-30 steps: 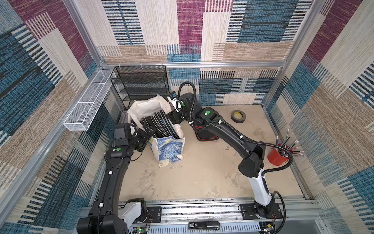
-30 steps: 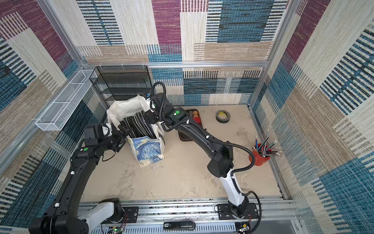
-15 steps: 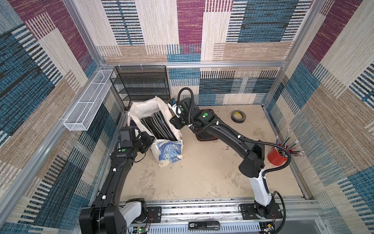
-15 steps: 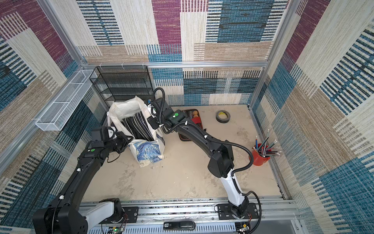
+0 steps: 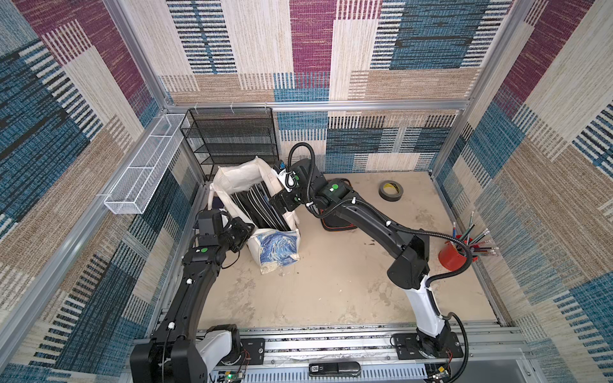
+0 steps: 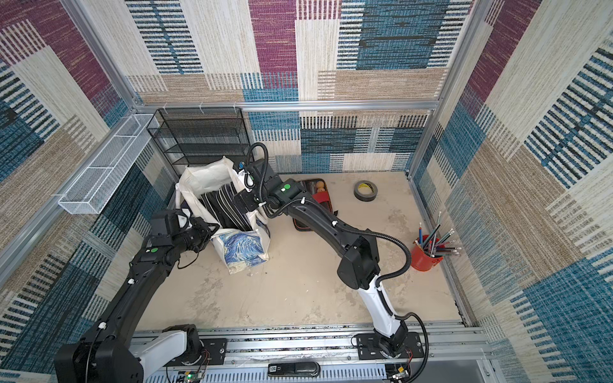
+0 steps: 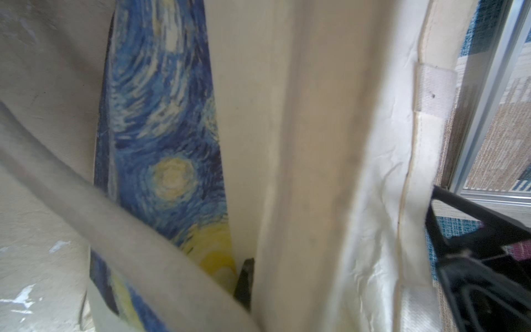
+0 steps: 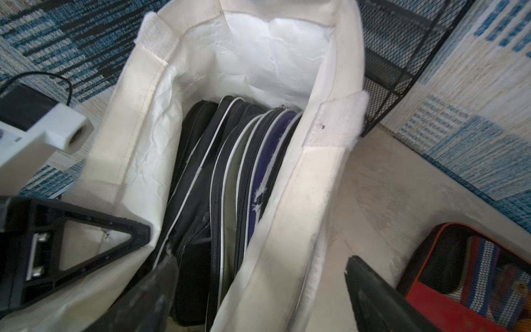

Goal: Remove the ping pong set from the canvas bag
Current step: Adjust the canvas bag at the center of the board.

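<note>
The cream canvas bag (image 5: 278, 247) (image 6: 240, 247) stands open at the back left, its blue-and-yellow print facing front. Several dark zipped cases (image 8: 230, 178) (image 5: 252, 209) stand on edge inside it; I cannot tell which holds the ping pong set. My left gripper (image 5: 247, 232) (image 7: 253, 287) is shut on a fold of the bag's front-left wall (image 7: 287, 143). My right gripper (image 5: 278, 204) (image 8: 264, 284) is open astride the bag's right wall, with one finger (image 8: 161, 287) inside among the cases and the other outside.
A red-edged mesh case (image 6: 318, 195) (image 8: 465, 273) with orange balls lies on the table behind the right arm. A black mesh shelf (image 5: 232, 139) stands behind the bag. A tape roll (image 5: 391, 190) and a red cup of pencils (image 5: 456, 253) sit to the right.
My left gripper moved in to the bag's front-left wall and closed on the cloth. My right gripper's jaws spread wider and shifted onto the bag's right wall.
</note>
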`<state>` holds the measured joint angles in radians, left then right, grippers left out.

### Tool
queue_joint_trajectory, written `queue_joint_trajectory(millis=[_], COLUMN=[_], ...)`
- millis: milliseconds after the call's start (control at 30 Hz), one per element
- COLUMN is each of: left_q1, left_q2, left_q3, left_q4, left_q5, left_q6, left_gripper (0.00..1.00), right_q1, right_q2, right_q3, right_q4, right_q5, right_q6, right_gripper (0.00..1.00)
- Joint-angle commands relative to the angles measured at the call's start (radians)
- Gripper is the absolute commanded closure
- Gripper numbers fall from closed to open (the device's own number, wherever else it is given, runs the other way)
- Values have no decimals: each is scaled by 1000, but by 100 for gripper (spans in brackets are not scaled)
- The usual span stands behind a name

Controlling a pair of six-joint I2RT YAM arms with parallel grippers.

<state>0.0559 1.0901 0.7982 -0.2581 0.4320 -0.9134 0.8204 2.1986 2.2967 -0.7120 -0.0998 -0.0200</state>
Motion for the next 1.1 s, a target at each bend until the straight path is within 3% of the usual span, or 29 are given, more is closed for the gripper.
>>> queue_joint_trajectory(millis=[0, 67, 433, 700, 733, 933, 1067], left_q1=[-1, 0, 10, 12, 12, 12, 12], left_q2=[-12, -26, -205, -230, -230, -218, -202], left_q3=[-11, -17, -137, -195, -189, -164, -174], left_q4=[-17, -27, -214, -189, -186, -140, -91], left_q5=[5, -3, -205, -210, -209, -191, -169], left_q6=[3, 12, 91, 81, 83, 93, 71], left_gripper=[100, 100, 100, 100, 100, 100, 100], right_q1=[2, -2, -126, -145, -145, -136, -85], right_q2=[27, 34, -120, -120, -133, -237, -286], right_q3=[30, 38, -228, -328, -330, -323, -323], right_q4=[8, 3, 83, 141, 151, 207, 241], right_q5=[-47, -44, 120, 129, 129, 94, 80], right_q6=[24, 31, 35, 61, 63, 27, -14], right_gripper=[41, 100, 100, 100, 94, 35, 11])
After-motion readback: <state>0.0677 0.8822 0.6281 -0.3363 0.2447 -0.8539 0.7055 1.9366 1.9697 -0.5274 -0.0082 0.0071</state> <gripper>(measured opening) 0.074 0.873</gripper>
